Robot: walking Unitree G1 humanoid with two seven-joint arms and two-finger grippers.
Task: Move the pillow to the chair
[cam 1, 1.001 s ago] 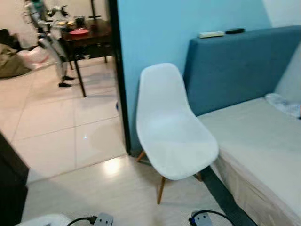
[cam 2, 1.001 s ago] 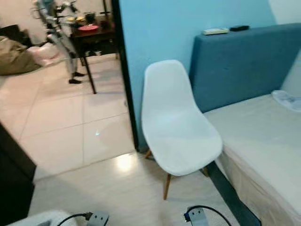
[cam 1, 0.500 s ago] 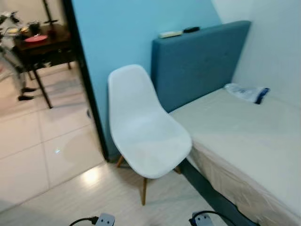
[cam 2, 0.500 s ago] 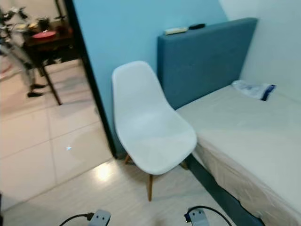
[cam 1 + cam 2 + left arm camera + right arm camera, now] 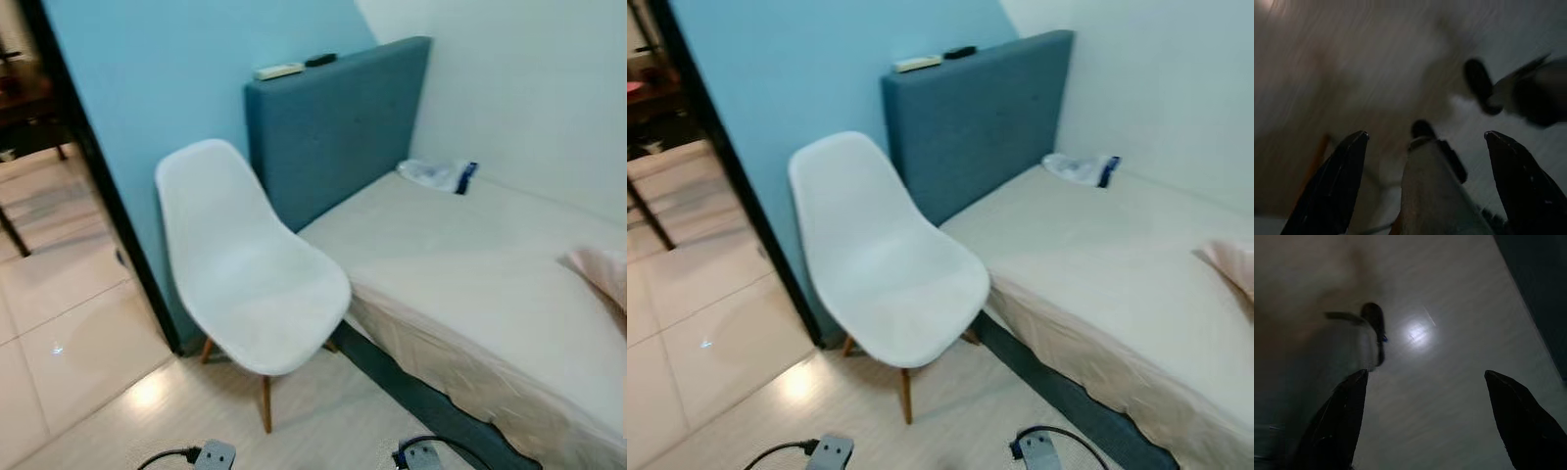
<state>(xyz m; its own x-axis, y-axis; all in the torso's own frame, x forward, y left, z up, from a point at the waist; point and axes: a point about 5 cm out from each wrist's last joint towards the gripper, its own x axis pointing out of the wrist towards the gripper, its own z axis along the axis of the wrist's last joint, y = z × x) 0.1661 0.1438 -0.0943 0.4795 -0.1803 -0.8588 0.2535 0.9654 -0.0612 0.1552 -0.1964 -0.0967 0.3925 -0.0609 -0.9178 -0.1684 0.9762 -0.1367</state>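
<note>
View swung right, pillow (image 5: 600,274) (pink) on bed (image 5: 470,284), chair (image 5: 245,274) beside

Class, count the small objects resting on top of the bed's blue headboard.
2: a pale flat object toward the blue wall and a black one beside it, nearer the white wall. Both are too small to identify.

1. The bed (image 5: 460,284) has a plain cream sheet.
2. A pink pillow (image 5: 602,274) lies on its right edge.
3. A crumpled bag (image 5: 438,174) lies near the blue headboard (image 5: 333,127).
4. The floor (image 5: 323,411) holds the white chair (image 5: 245,264), just beside the bed.
</note>
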